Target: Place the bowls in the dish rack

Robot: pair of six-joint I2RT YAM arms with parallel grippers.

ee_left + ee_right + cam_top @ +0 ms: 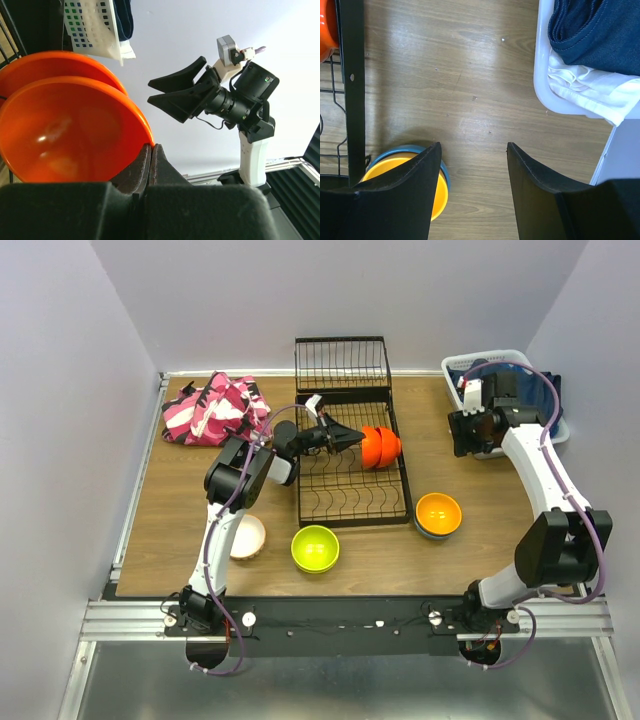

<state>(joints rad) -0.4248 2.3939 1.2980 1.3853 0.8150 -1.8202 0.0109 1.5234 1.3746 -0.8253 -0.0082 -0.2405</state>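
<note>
The black wire dish rack point(350, 490) stands mid-table. Two red-orange bowls point(380, 447) stand on edge, one behind the other, at its right side. My left gripper point(358, 440) reaches over the rack and is shut on the rim of the nearer red-orange bowl point(70, 135); in the left wrist view the gripper point(151, 146) pinches that rim at its tips. My right gripper point(463, 435) is open and empty above the table; in the right wrist view the gripper point(474, 145) hangs over bare wood. An orange bowl point(438, 511) sits nested in a blue bowl point(436, 165). A lime green bowl point(315, 548) and a cream-white bowl point(247, 537) sit near the front.
A white laundry basket point(455, 368) with dark clothes stands at the back right, close to my right arm. A pink patterned cloth point(215, 408) lies at the back left. The rack's upright section point(342, 365) stands at the back.
</note>
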